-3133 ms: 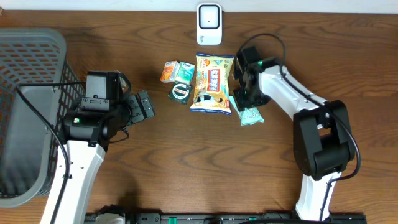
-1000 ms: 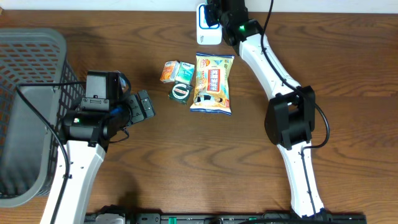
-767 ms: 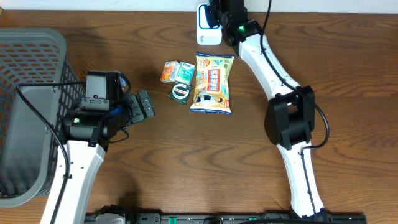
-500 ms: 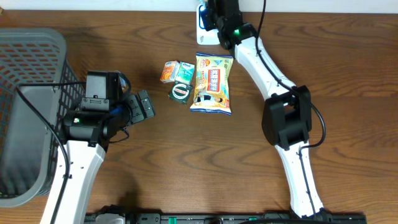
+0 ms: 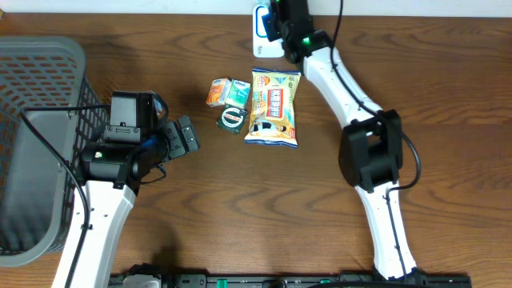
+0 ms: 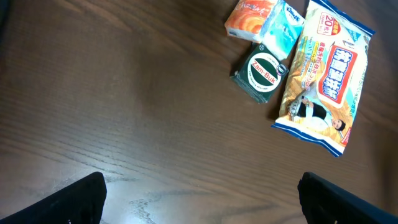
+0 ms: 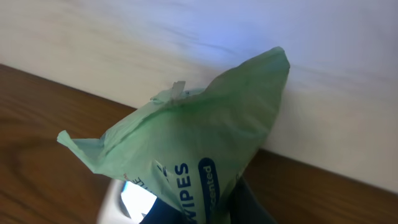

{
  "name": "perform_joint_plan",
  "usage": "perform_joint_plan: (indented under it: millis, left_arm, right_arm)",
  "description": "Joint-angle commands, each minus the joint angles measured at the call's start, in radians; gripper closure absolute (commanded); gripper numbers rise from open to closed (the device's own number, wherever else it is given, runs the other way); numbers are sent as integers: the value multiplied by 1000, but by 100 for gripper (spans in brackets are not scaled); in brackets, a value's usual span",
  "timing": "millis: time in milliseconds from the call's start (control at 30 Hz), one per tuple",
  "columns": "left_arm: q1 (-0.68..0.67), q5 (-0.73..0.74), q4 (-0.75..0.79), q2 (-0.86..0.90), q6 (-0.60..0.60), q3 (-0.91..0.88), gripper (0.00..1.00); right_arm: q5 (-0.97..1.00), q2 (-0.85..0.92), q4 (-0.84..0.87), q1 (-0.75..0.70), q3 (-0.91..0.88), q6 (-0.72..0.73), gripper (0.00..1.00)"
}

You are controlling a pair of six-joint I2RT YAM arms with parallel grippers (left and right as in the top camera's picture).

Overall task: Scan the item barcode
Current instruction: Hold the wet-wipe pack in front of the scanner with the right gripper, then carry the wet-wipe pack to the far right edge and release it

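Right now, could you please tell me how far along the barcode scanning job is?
Done: the green wipes pack is off the table, clamped in the right gripper.
In hand: it is held at the white scanner; whether the code has registered cannot be told.
Left: the snack bag, the Zam-Buk tin, the orange packet and the tissue pack lie on the table, apparently unscanned; the left gripper hangs open.

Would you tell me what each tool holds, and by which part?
The right tool grips the green wipes packet by its lower end; the left tool is open, holding nothing.
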Motion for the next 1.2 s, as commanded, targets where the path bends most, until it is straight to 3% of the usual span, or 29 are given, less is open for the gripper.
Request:
perform_joint_plan:
  millis: [0,367,533,567,667,733,833,867,1000,1167]
  left_arm:
    - [6,-13,-2,2,3,9,2]
    - [6,-13,-2,2,3,9,2]
    - [6,-13,-2,2,3,9,2]
    - [6,-13,-2,2,3,9,2]
    - [6,-13,-2,2,3,9,2]
    - [6,-13,-2,2,3,9,2]
    - [6,-13,-2,2,3,9,2]
    - [6,-13,-2,2,3,9,2]
    - [6,-13,-2,2,3,9,2]
    - [6,-13,-2,2,3,9,2]
  right_arm:
    - [42,-126,-51,-92,2,61,99]
    - [45,-148,-514,-447,2,82,99]
    - [46,-148,-648,-599,2,-5,99]
    - [45,-148,-663,-619,2,-15,95]
    - [58,-148,-712,-700,2,-40,56]
    - [72,-148,-742,-748,2,-37,46]
    - [60,-148,-771,-795,2,10,22]
    - [38,-148,-783,-805,2,21,18]
    - [-164,-148,-803,-813,2,20,19]
    - [-468,-148,-803,-785,2,20,34]
